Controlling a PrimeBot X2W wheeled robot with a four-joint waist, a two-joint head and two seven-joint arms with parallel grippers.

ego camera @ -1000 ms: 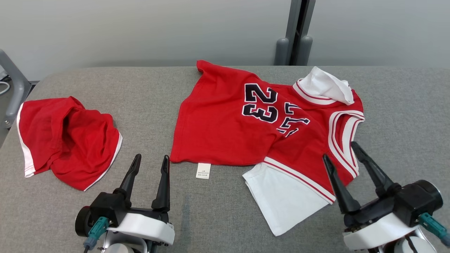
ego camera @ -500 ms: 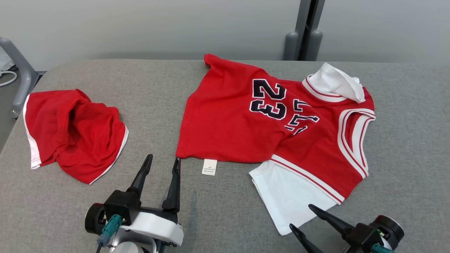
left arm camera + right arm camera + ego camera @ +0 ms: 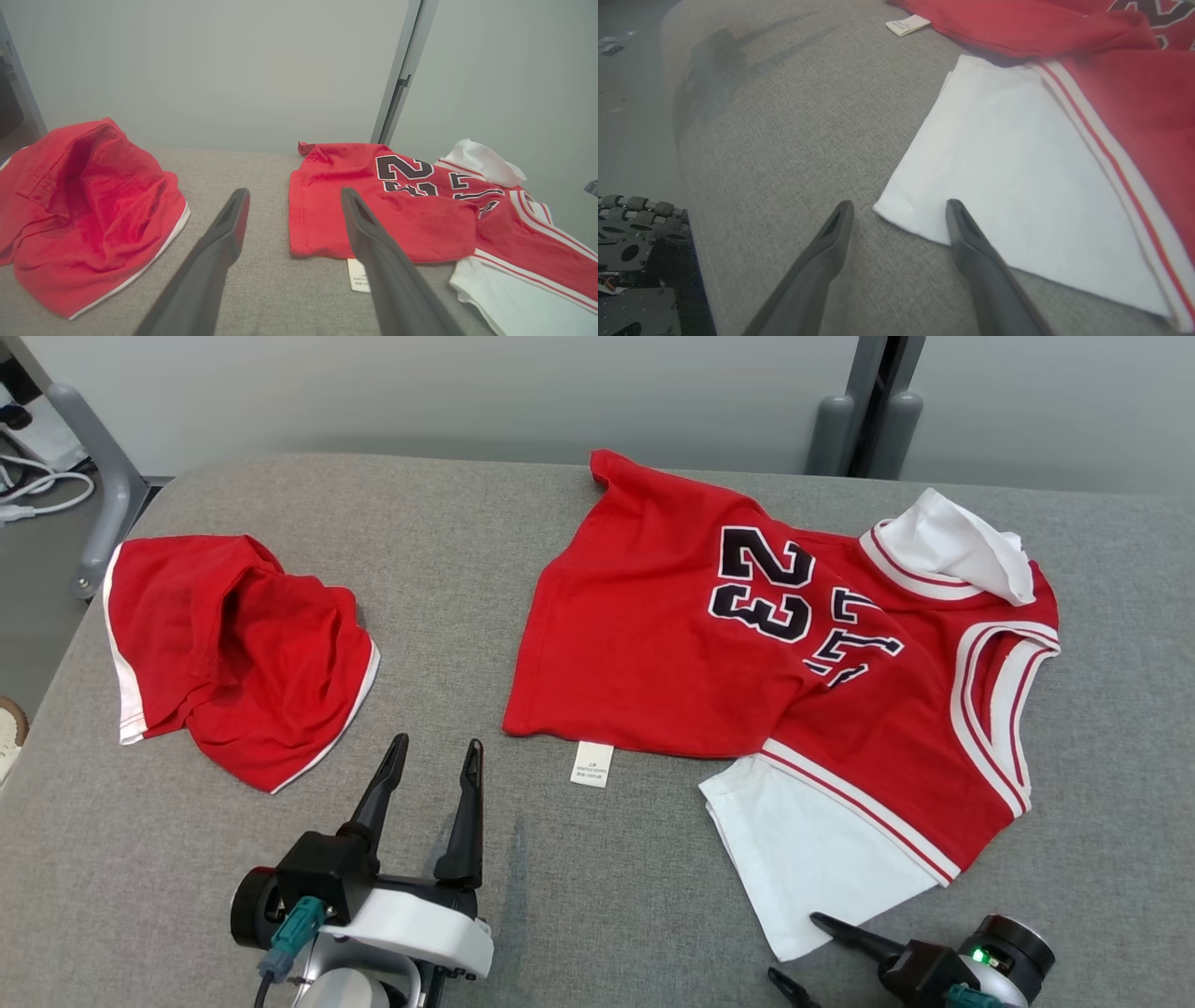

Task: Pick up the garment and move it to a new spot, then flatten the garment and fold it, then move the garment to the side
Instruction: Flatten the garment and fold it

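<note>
Finding both spread wide and empty: my left gripper (image 3: 439,742) near the jersey (image 3: 672,653), right gripper (image 3: 899,204) at its white sleeve (image 3: 1008,177).

A red fabric jersey (image 3: 653,653) numbered 23 lies on the grey cloth-covered counter (image 3: 579,877); crumpled red white-trimmed shorts (image 3: 233,653) lie apart to its left; the left claw (image 3: 438,743) gapes near its hem; the right claw (image 3: 794,945) gapes beside its white sleeve.

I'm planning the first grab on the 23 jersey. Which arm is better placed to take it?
Probably the right. The right gripper is open, and a corner of the white sleeve on the jersey lies between its fingertips. The left gripper, also open, points at bare table short of the hem.
</note>
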